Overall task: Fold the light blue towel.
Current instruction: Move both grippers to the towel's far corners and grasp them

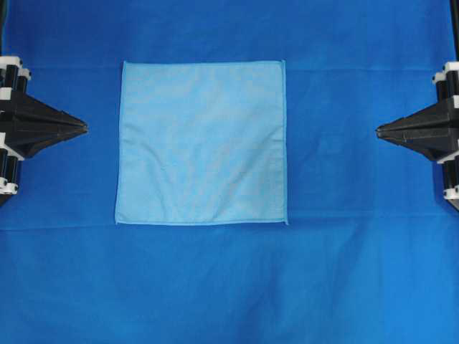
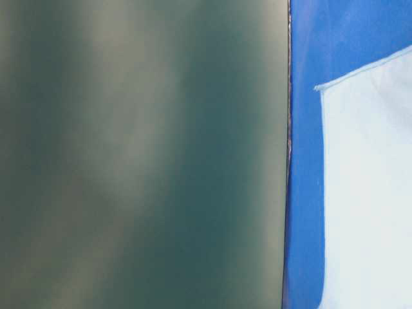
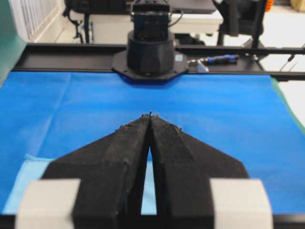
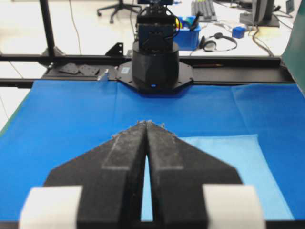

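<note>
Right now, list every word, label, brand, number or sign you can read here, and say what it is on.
None can be read.
The light blue towel and the blue table covering carry no print.
The white tape on the right gripper is blank.
Background clutter in the wrist views is too blurred.

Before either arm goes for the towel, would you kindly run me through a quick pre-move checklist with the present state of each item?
1. Towel spread flat, unfolded, all four corners showing: ok.
2. Nothing lying on the towel: ok.
3. Left gripper clear of the towel, off its left edge: ok.
4. Right gripper clear of the towel, off its right edge: ok.
5. Grippers open, ready to pinch: not ok, both shut.
6. Table cover smooth under the towel: cannot tell; faint creases show beside it.
</note>
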